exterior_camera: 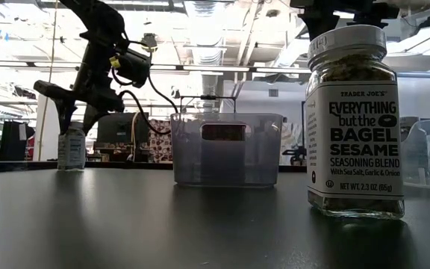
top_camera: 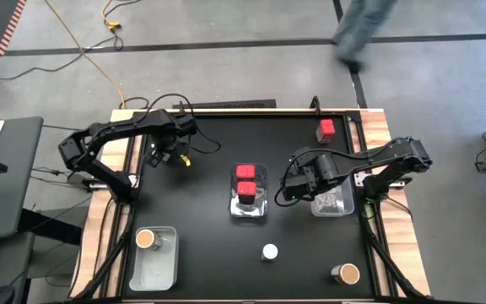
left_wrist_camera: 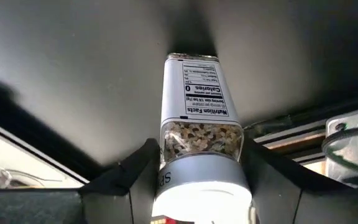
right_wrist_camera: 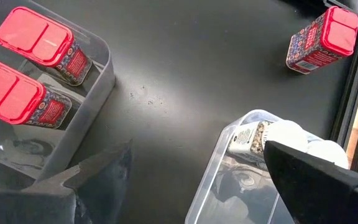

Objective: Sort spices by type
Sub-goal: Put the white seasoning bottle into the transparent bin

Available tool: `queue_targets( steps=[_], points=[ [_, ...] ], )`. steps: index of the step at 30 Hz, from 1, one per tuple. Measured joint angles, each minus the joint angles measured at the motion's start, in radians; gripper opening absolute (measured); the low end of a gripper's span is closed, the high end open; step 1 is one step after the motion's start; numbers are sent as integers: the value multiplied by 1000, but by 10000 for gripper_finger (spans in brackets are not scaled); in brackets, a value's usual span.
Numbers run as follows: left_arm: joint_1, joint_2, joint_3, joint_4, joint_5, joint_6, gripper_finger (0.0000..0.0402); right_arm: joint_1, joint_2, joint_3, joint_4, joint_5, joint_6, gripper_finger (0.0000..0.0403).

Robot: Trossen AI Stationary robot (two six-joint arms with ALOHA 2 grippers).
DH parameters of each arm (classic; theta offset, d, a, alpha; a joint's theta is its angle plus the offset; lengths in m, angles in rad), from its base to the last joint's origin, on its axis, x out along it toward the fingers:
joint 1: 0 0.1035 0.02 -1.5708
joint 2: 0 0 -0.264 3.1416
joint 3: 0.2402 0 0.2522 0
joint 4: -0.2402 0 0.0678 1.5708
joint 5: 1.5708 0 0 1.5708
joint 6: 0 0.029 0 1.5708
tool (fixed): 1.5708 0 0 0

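The left gripper [left_wrist_camera: 197,180] is set over an upright jar [left_wrist_camera: 194,118] at the tabletop's [top_camera: 209,211] far left; the jaws flank it just under the white lid [left_wrist_camera: 201,190], but contact cannot be confirmed. The jar is judged rigid, light, smooth-sided and breakable if dropped, so a hold at the neck is advised. The right gripper [right_wrist_camera: 185,180] hangs with jaws spread over a clear bin [right_wrist_camera: 222,180] holding white-lidded jars.
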Motion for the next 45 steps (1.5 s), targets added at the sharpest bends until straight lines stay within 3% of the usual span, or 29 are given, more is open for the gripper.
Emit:
queue_targets(
  steps=[5, 11, 19, 26, 36, 41, 45],
  points=[
    [-7, -2, 31, -84, 37, -68, 200, 0, -2, 0, -4, 0, -3, 388],
    [-51, -2, 153, -157, 85, -245, 200, -8, -13, 1, -30, -1, -25, 388],
    [-170, -1, 372, -269, 88, -441, 201, -71, -13, 2, -63, -1, -279, 388],
    [-256, -1, 523, -249, 225, -630, 201, -75, -13, 2, -36, -11, -201, 388],
    [-337, 0, 599, -194, 417, -724, 201, 156, -21, -16, 6, 54, 17, 365],
    [-372, 0, 599, -171, 425, -773, 201, 249, -126, -150, -13, 63, 195, 363],
    [-397, 0, 599, -165, 425, -849, 201, 305, -284, -284, 35, 167, 258, 363]
  ],
)
